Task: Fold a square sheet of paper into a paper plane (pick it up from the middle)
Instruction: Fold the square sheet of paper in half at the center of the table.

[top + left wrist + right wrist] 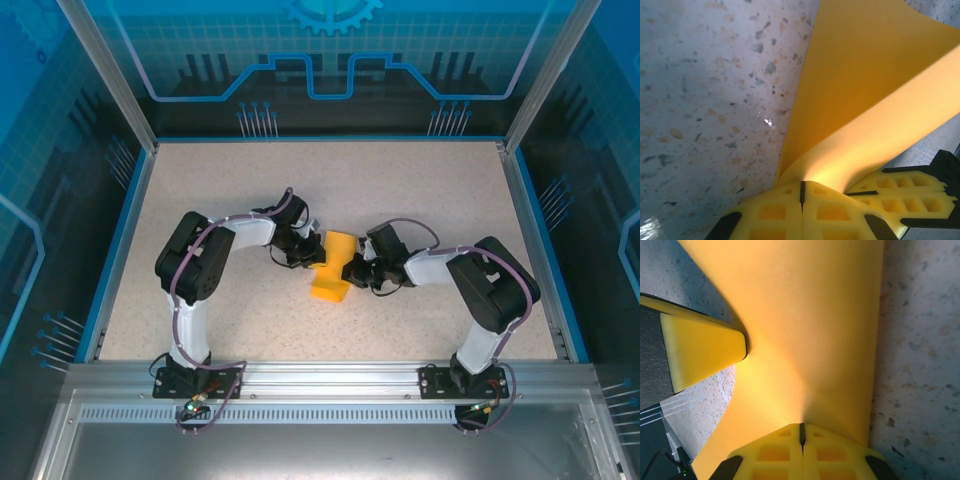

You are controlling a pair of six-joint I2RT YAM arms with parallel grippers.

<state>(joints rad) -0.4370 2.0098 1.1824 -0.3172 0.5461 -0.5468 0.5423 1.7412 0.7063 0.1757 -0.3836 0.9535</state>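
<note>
Yellow waffle-patterned fingers of the left claw sat closest to its wrist camera, pressed together with only a thin dark seam between them and clenched on the sheet of paper. From that pinch the sheet rose in two smooth orange-yellow layers that parted like a shallow V, one bright, one in shade, both plain and unmarked. At the lower right edge of that view lay a yellow finger of the other arm.

The right claw was likewise closed on the sheet, its pads meeting at a narrow seam, and the paper fanned upward from them in a broad, softly bowed surface with one straight edge on the right. A yellow finger of the left claw touched the paper's left side.

From above, the sheet lay at the middle of the speckled desk between the two claws – a narrow, folded-looking strip, wider at its near end, running away from the arm bases. The left claw held it from the left and the right claw from the right.
</note>
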